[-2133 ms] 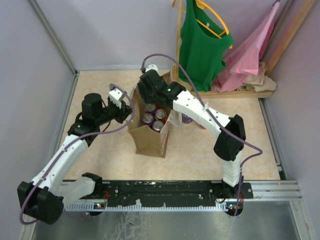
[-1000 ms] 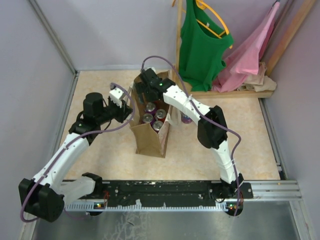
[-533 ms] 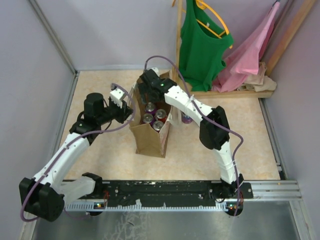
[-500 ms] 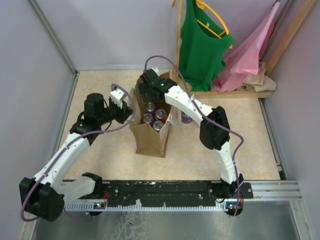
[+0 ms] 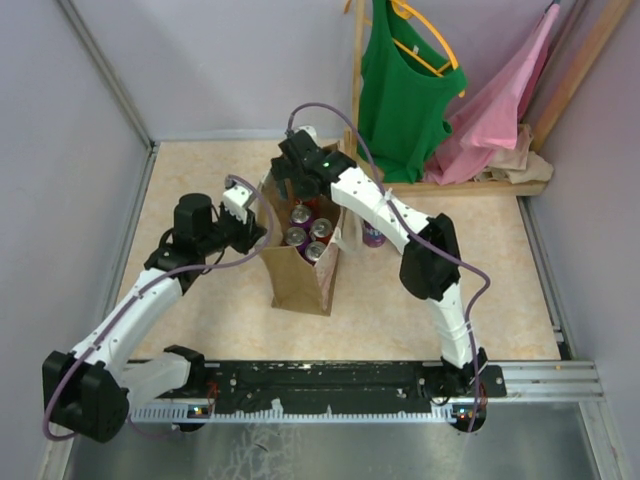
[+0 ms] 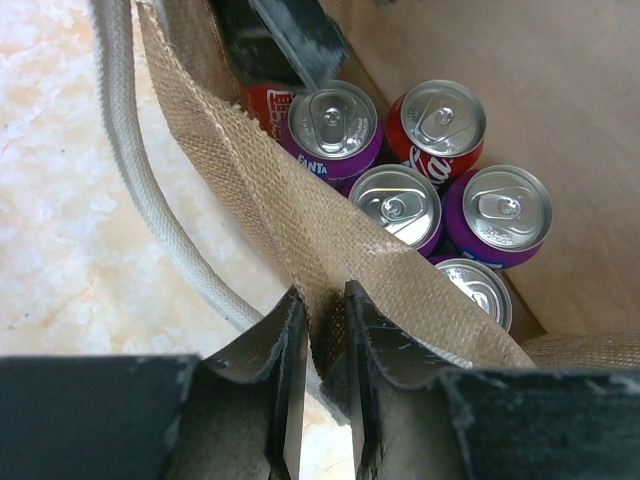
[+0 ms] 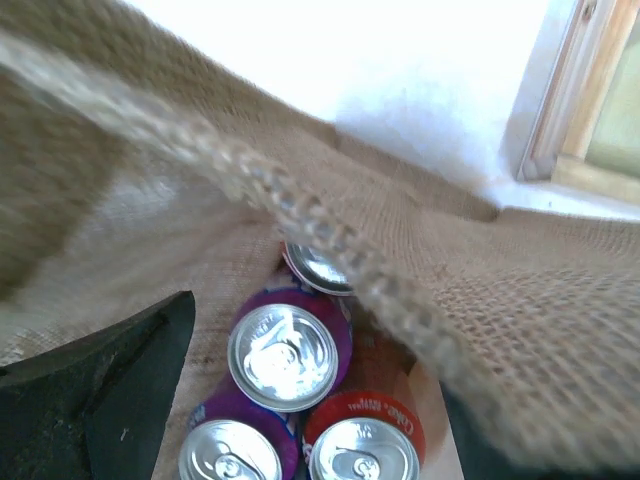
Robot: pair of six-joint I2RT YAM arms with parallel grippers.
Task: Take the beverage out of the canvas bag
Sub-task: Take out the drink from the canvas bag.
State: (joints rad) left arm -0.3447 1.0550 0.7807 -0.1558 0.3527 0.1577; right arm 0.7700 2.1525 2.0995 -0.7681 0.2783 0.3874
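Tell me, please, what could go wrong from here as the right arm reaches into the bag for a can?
1. The cans sit rim to rim, so the open right end effector may find no gap to slide into and may knock neighbours.
2. The left end effector pinches only the top edge of the soft bag; the fabric could slip out, or the bag could rise with the can.

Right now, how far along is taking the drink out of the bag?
Done: one purple can stands outside, beside the canvas bag. In hand: left gripper pinches the bag's rim; right gripper, open, hangs over the cans inside. Left: no can gripped or lifted yet.
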